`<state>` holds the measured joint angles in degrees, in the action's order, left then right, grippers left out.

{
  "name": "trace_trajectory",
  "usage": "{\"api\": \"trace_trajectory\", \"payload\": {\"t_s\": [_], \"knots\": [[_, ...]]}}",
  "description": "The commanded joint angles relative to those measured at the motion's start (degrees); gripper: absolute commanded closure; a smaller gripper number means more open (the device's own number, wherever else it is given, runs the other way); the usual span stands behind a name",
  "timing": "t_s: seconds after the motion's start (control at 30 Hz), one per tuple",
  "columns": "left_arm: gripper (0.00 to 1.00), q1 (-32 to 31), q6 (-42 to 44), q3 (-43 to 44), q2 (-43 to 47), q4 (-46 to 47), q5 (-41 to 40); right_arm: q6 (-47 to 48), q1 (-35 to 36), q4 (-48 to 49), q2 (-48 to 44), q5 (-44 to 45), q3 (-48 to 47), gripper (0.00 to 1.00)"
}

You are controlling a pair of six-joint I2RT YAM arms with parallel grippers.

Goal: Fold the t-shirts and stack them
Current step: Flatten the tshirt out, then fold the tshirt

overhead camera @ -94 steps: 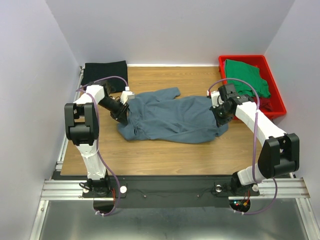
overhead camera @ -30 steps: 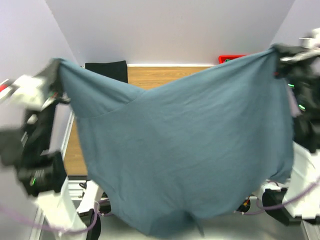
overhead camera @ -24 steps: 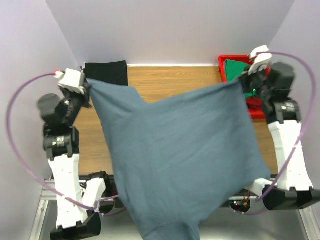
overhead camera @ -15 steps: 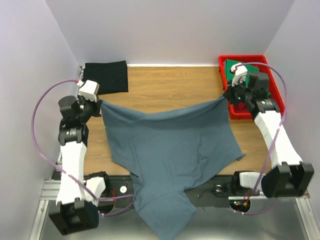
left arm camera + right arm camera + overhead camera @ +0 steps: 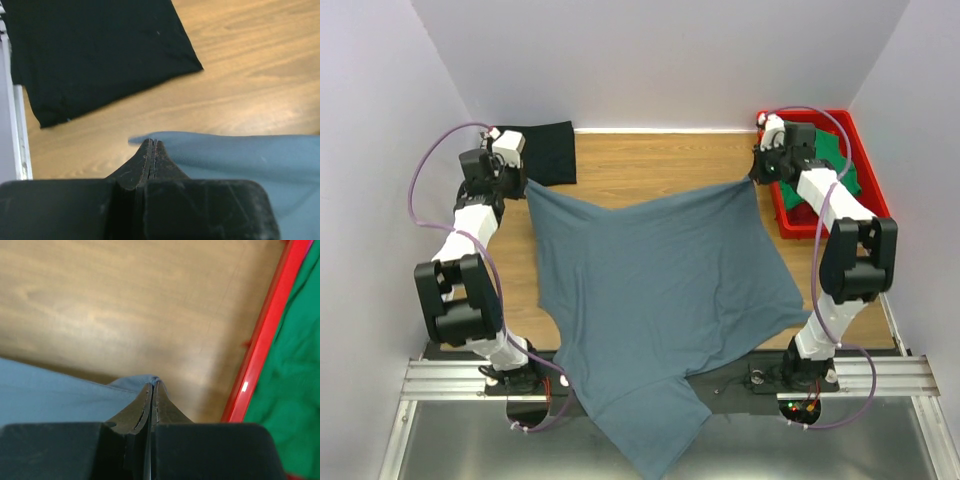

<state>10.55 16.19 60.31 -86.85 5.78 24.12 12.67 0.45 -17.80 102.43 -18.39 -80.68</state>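
Note:
The slate blue-grey t-shirt (image 5: 655, 290) is spread over the wooden table, its lower part hanging over the near edge. My left gripper (image 5: 520, 180) is shut on its far left corner (image 5: 210, 150), jaws pressed together (image 5: 151, 142). My right gripper (image 5: 757, 180) is shut on its far right corner (image 5: 60, 390), jaws pressed together (image 5: 154, 382). A folded black t-shirt (image 5: 535, 148) lies at the back left, also in the left wrist view (image 5: 95, 50). A green t-shirt (image 5: 825, 150) lies in the red tray (image 5: 782, 215), also in the right wrist view (image 5: 290, 390). The dark red shirt is hidden.
The red tray's rim (image 5: 265, 335) runs close to the right of my right gripper. Bare wood (image 5: 650, 165) lies at the back between the two grippers. A metal rail (image 5: 450, 355) borders the table's near edge, and white walls enclose the table.
Both grippers swung the blue-grey shirt up off the table, then lowered and carried it toward the back. It went from a crumpled heap to spread flat, held at two corners.

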Motion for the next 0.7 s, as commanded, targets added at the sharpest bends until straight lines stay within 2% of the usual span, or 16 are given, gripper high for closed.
{"api": "trace_trajectory", "payload": {"t_s": [0.0,0.17,0.27,0.47,0.67], "knots": [[1.00,0.18,0.34,7.70,-3.49,5.73,-2.06,-1.59,-0.18,5.15,4.95,1.96,-8.95,0.99],[1.00,0.09,0.78,12.27,-6.66,4.24,-1.88,-3.17,-0.19,5.06,10.23,3.10,-15.19,0.99],[1.00,0.00,1.83,11.94,-5.79,2.57,-0.13,-3.17,-0.27,4.79,11.47,4.07,-16.96,1.00],[1.00,-0.09,5.25,6.06,3.85,-3.22,3.39,-0.19,-0.18,4.36,9.20,5.56,-13.63,1.00],[1.00,-2.02,10.26,-0.45,13.89,-10.52,2.43,2.01,-0.18,4.27,6.29,6.17,-10.11,0.99]]}}
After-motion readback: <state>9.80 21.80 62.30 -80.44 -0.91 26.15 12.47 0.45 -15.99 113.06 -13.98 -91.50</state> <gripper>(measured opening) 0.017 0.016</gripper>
